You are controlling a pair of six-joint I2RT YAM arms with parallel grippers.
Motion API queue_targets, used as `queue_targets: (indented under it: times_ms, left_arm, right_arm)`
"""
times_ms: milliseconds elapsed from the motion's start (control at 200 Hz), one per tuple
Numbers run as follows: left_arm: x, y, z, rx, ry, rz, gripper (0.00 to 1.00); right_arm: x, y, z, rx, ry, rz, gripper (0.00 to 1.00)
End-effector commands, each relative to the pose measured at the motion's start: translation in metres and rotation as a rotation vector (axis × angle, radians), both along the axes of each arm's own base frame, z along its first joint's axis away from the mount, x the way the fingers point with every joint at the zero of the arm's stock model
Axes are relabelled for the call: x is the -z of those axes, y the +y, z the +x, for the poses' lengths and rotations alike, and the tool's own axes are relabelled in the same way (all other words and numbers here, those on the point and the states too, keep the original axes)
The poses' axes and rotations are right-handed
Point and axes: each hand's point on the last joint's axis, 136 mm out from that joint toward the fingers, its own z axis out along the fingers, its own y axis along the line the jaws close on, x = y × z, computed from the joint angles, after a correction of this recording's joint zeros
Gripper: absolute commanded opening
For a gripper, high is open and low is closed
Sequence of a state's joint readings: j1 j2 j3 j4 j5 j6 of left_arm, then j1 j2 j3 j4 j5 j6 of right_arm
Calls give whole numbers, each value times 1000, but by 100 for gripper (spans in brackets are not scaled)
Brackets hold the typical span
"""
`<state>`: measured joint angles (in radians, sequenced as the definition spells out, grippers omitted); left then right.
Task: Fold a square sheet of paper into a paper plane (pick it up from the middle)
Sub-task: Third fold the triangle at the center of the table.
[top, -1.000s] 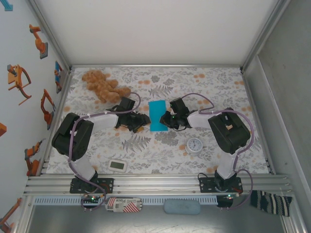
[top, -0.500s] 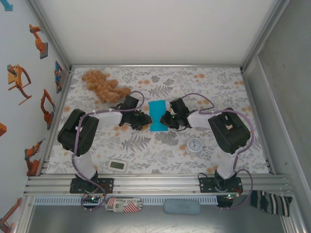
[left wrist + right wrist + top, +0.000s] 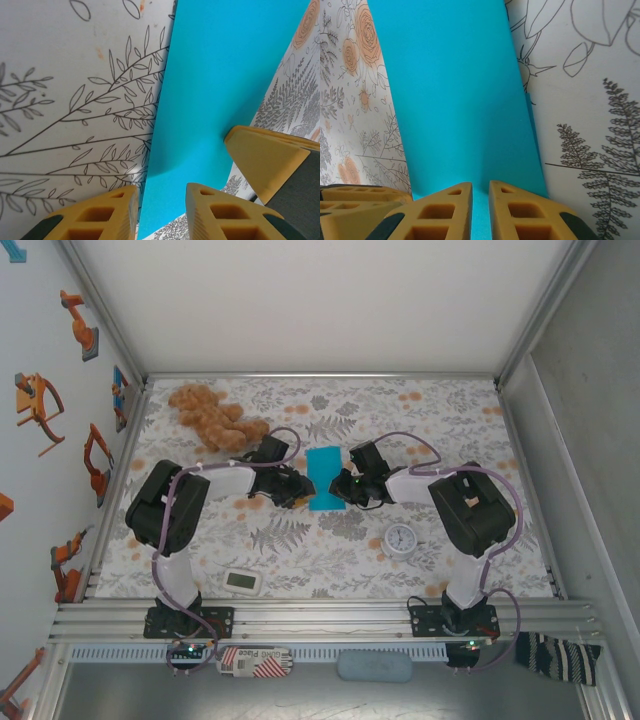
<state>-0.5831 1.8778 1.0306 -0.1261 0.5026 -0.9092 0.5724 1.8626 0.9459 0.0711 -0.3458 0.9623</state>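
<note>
Floral tablecloth (image 3: 430, 420): right claw (image 3: 480, 192) pinches folded blue sheet (image 3: 322, 475); left claw (image 3: 161, 192) part-open astride opposite edge.

You have the sheet of paper (image 3: 323, 478) mid-table, between the left gripper (image 3: 296, 487) and the right gripper (image 3: 340, 488); teddy bear (image 3: 208, 415) far left, clock (image 3: 401, 539) near right, gadget (image 3: 243, 581) near left.

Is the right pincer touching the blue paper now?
Touching. In the right wrist view, the blue paper runs into the narrow gap between the fingertips of the right pincer, and both tips press on it.
</note>
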Motion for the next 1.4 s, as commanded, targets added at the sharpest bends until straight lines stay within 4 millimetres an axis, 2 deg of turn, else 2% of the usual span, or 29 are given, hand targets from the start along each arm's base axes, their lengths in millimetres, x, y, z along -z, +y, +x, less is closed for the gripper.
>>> queue_targets:
  times_ms: [0, 215, 361, 496, 791, 1047, 1242, 1397]
  left_arm:
    - [0, -9, -3, 36, 16, -24, 32]
    - [-8, -16, 3, 41, 6, -83, 32]
    - [-10, -11, 10, 37, 4, -99, 32]
    - [-13, -15, 16, 43, 3, -142, 32]
    - [-4, -12, 29, 21, 22, -126, 28]
    - [-7, -10, 43, 4, 5, -117, 23]
    - [-9, -12, 42, 2, 5, -118, 14]
    - [-11, -11, 42, -1, 0, -112, 9]
  right_arm:
    - [29, -19, -13, 23, 84, -89, 17]
    - [30, -21, -14, 26, 85, -92, 17]
    - [30, -21, -15, 27, 86, -93, 17]
    - [32, -23, -16, 31, 89, -97, 17]
    - [30, -25, -16, 44, 84, -87, 17]
    - [29, -25, -16, 43, 73, -79, 17]
    - [15, -15, -11, 11, 33, -32, 18]
    - [-6, -10, -4, -6, -31, -6, 19]
